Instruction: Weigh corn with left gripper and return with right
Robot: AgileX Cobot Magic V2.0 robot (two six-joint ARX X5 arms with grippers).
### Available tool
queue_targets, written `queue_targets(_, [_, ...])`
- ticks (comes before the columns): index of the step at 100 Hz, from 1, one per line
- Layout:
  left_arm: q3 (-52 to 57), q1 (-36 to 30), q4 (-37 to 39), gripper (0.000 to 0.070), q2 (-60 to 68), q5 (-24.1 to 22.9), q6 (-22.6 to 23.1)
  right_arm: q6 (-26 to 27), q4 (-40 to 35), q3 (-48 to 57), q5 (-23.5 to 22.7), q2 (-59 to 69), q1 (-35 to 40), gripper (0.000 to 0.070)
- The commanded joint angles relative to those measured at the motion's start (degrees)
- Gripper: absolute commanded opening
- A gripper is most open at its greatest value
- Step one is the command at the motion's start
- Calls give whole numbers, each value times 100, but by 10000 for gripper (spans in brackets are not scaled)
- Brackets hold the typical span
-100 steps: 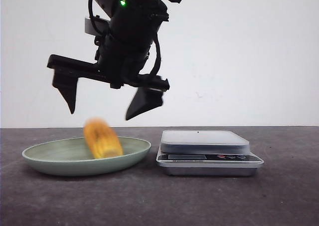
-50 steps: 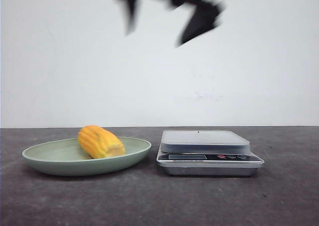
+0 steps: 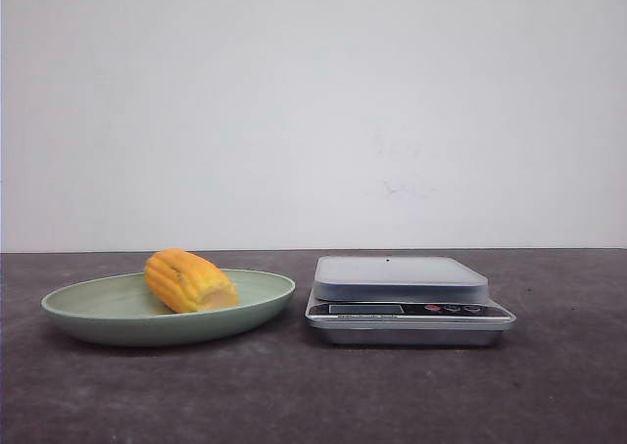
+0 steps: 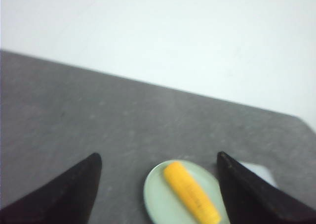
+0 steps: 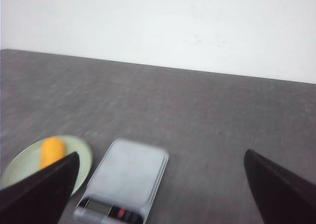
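The yellow-orange corn lies on its side in the pale green plate at the left of the table. It also shows in the left wrist view and the right wrist view. The silver scale stands to the right of the plate, its platform bare. My left gripper is open and empty, high above the plate. My right gripper is open and empty, high above the scale. Neither gripper shows in the front view.
The dark grey table runs to a white wall behind. The plate and the scale sit close together near the table's middle.
The gripper that hung open above the plate has risen out of the top of the front view. The corn has settled still in the plate.
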Motion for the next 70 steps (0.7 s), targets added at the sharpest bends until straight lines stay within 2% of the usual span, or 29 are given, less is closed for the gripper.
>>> queue_targets(1, [20,-39,184,424,7,133,236,131,-426,68,-138,-323,50,655])
queue_targets(15, [-79,-39,186,408,7,243,221,133,-1040,-4,-46,-1060,48,650])
queue_targets(19, [-142,-39,186,363,7,262,205,116,-1084,-44,-13,-1233,48,595])
queue_targets(22, [-197,-39,192,318,7,267,197,109,-1075,-83,17,-1335,48,498])
queue_targets(24, [-234,-39,195,277,7,264,186,103,-1060,-109,33,-1392,48,408])
queue_targets(28, [-315,-39,225,162,7,267,186,72,-1027,-166,70,-1486,48,183])
queue_targets(31, [-387,-39,291,44,7,267,192,22,-997,-212,76,-1532,48,0])
queue_targets(32, [-415,-39,323,0,7,267,192,-13,-986,-229,74,-1541,48,0])
queue_targets(35, [-511,-39,463,9,7,269,190,-76,-940,-275,74,-1561,48,18])
queue_targets(49, [-970,-39,1322,8,17,568,214,-17,-490,-579,-74,-1563,48,14])
queue_targets(57, [-1261,-39,1945,9,66,654,238,68,79,-874,-275,-1561,48,14])
queue_targets(70, [-1556,-39,2715,21,319,667,232,404,1169,-1449,-282,-1561,48,14])
